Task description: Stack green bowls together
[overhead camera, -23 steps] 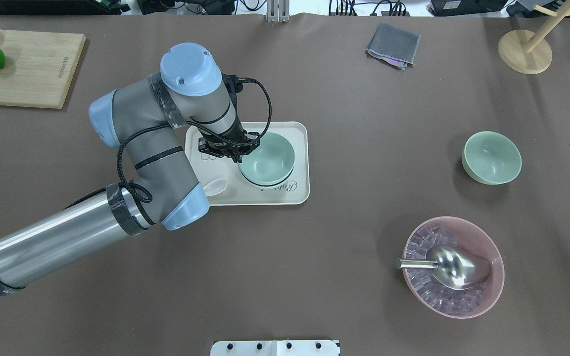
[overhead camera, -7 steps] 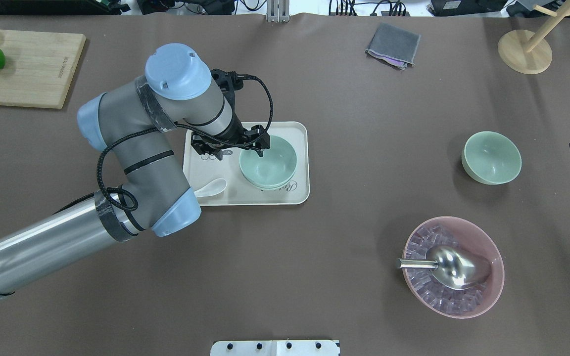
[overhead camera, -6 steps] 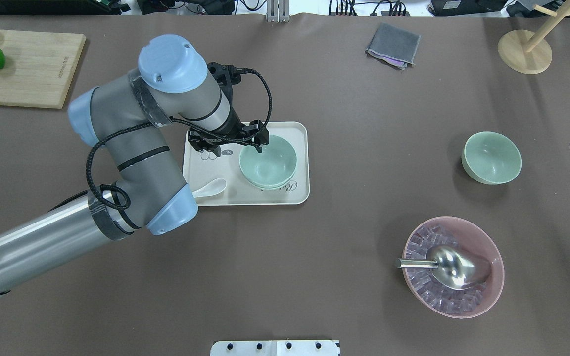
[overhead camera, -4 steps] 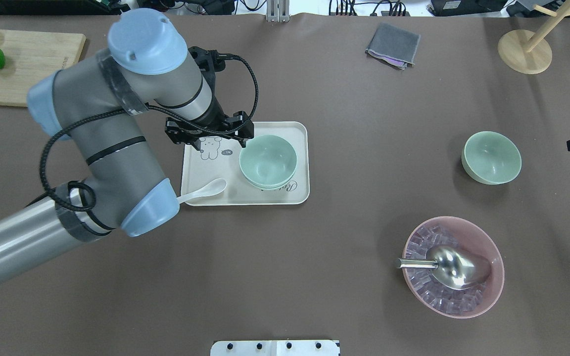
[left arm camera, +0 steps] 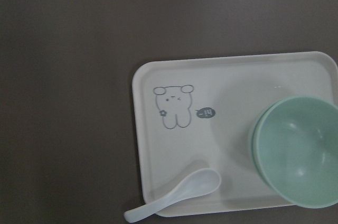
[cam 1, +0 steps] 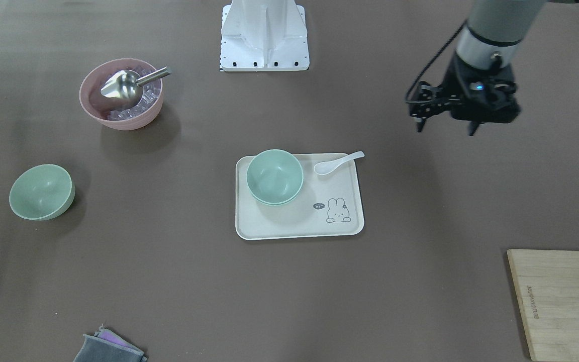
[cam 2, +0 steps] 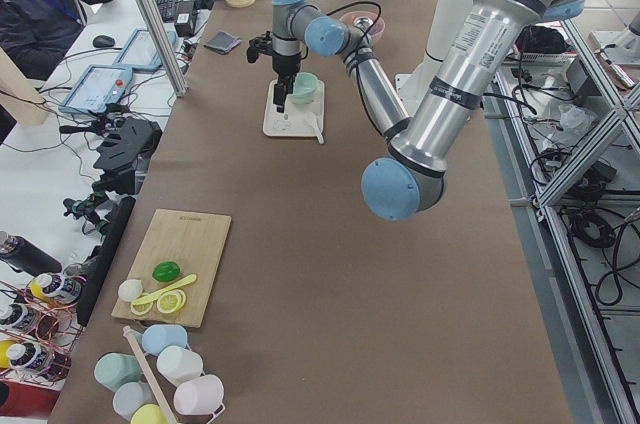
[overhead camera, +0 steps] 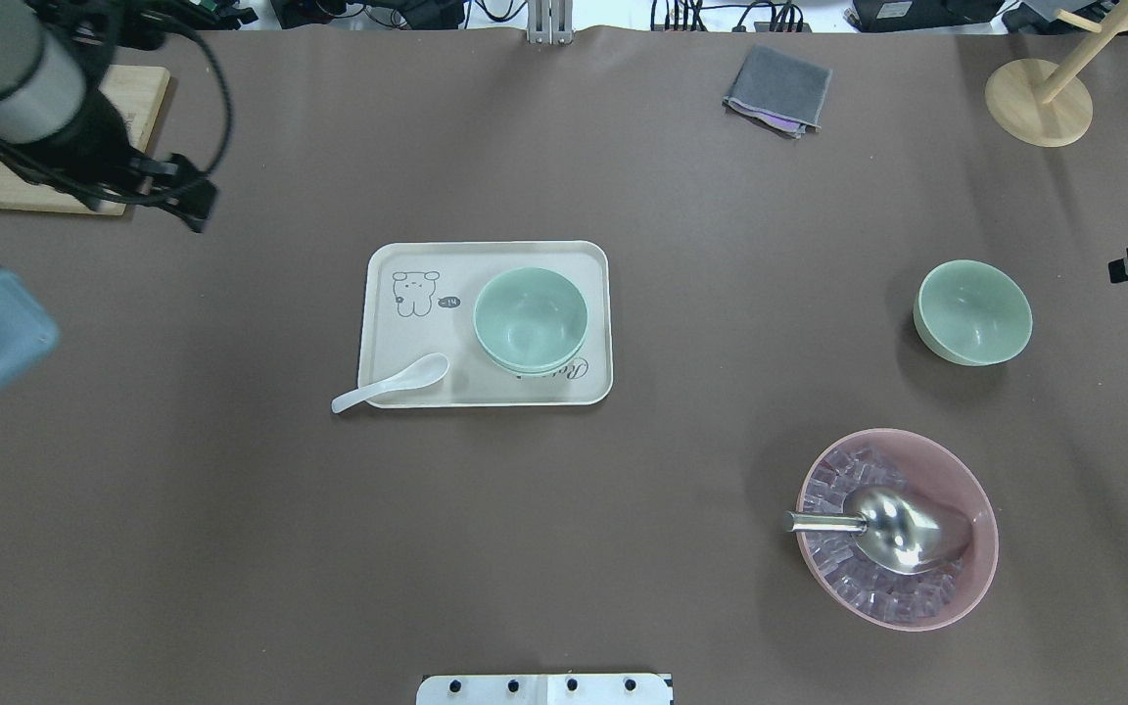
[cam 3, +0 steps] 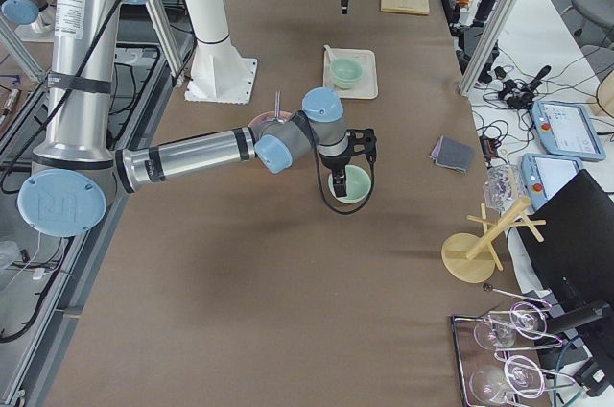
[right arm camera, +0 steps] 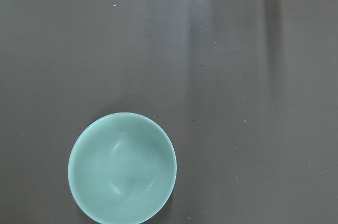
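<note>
Across the table, in the front-facing view, the left gripper (cam 1: pixel 445 125) hangs with fingers spread and empty, well apart from the tray (cam 1: pixel 289 221). On the tray two nested green bowls (cam 1: pixel 274 177) sit beside a white spoon (cam 1: pixel 337 162). Overhead, the third green bowl (overhead camera: pixel 972 311) stands alone near the pink bowl (overhead camera: pixel 975 568), which holds a metal scoop (overhead camera: pixel 902 529). In the right-side view, the right gripper (cam 3: pixel 341 179) hovers over that lone bowl; its fingers stand open.
</note>
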You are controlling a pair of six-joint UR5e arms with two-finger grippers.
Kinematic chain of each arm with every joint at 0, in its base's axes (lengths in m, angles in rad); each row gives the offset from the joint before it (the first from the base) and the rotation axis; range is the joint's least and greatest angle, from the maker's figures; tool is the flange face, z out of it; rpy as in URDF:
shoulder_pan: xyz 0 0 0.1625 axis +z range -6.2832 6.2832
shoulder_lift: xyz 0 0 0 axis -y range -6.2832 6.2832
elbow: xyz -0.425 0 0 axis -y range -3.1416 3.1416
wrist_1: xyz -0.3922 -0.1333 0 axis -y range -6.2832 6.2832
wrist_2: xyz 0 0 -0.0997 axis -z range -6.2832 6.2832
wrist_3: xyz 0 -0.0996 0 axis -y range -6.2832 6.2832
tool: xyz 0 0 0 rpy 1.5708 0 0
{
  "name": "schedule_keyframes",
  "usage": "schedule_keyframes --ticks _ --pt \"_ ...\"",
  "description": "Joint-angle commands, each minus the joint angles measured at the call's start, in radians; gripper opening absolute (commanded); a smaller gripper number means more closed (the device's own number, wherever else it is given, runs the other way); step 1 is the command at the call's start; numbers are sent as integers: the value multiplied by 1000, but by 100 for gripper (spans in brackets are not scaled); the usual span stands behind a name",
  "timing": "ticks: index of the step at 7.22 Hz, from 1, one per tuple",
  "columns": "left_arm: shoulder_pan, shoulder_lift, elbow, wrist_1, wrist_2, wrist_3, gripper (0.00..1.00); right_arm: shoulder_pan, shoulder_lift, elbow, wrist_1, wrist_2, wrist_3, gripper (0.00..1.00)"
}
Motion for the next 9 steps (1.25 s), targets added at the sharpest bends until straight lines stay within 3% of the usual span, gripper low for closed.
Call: schedule_keyframes --ticks 1,2,3,4,5,6,7,9 --pt "-326 183 61 10 -148 494 98 -2 19 -2 -13 -5 14 100" --pt "-454 227 180 7 -211 747 98 -19 51 -8 -42 -14 57 99" --pt "-514 264 288 9 -203 918 98 -42 115 -8 -120 -35 84 98" --pt "-551 298 380 1 -197 943 98 -71 178 -15 -206 -57 85 98" --pt "-583 350 393 -48 -182 943 98 -100 230 -72 -219 -58 92 96" --pt "-610 422 383 -174 -183 944 98 -150 281 -141 -202 -77 165 96" --pt "-610 488 383 -302 -188 940 98 -168 269 -180 -153 -112 170 92" --pt "-610 499 383 -320 -178 938 98 -169 159 -211 -13 -117 178 78"
